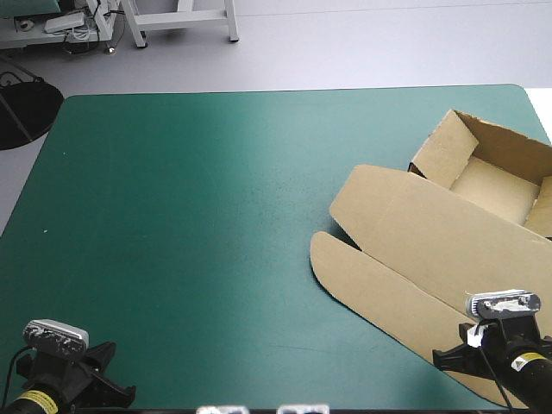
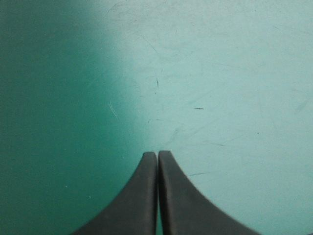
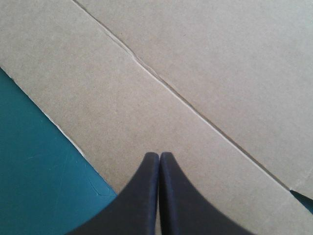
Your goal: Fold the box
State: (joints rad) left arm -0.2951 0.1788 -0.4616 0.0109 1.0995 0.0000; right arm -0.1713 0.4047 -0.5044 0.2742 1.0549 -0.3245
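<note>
High view, clock read with 12 at the table's far edge. The box (image 1: 431,237) sits on the right side of the teal-green cover (image 1: 190,224), from about 2 to 5 o'clock. It is part-built. At 2 o'clock the tray (image 1: 492,190) has its walls standing, open side up. The lid (image 1: 414,216) lies flat on the cover and runs from the tray toward 5 o'clock. A long flap (image 1: 371,289) with a rounded end lies flat along the lid's near side. The left half of the table is bare cover.

This view shows the wrists and the fingers: left arm at 7 o'clock, right arm at 5 o'clock over the near end of the lid.

Left wrist view: the left gripper (image 2: 157,155) has its black fingers pressed together in one point, nothing between them. Ahead of it and under it there is only cover, with fine scratches (image 2: 156,83). No brown board shows here.

Right wrist view: the right gripper (image 3: 159,156) also has its fingers closed tip to tip and empty. The tips are over the flap, close to its outer edge, with a wedge of cover showing beside them. A crease (image 3: 195,105) runs slantwise across the board ahead of the fingers. Cannot tell whether the tips touch the board. The tray does not show in this view.
</note>
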